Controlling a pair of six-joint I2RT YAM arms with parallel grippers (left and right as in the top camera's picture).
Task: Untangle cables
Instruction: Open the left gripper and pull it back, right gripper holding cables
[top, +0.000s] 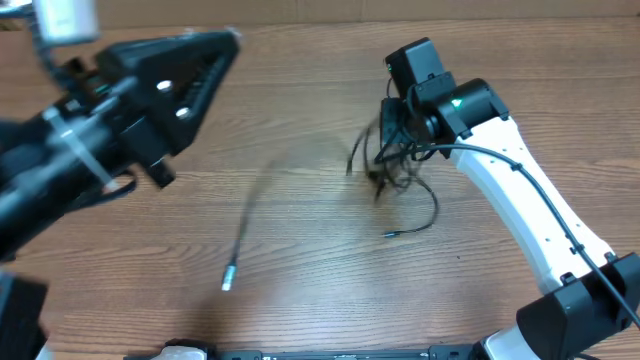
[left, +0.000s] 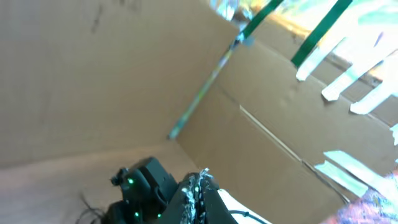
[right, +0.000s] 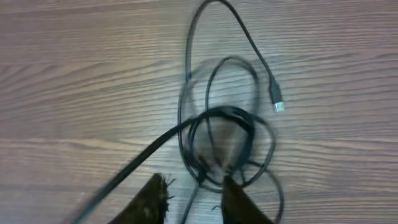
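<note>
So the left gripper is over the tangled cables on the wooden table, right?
No, it is the right gripper that is over the tangled cables on the wooden table, as the overhead view shows.

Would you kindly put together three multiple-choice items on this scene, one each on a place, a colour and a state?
1. Where does the tangle of cables lie?
A. under the left claw
B. at the picture's lower left
C. under the right claw

2. What colour are the cables?
A. white
B. black
C. red

3. How do the cables lie under the right claw?
A. looped over one another
B. straight, side by side
C. stacked in a box

Answers: 1 C, the overhead view shows the tangle beneath that claw. 2 B, every cord looks black against the brown table. 3 A, the right wrist view shows crossing loops.
</note>
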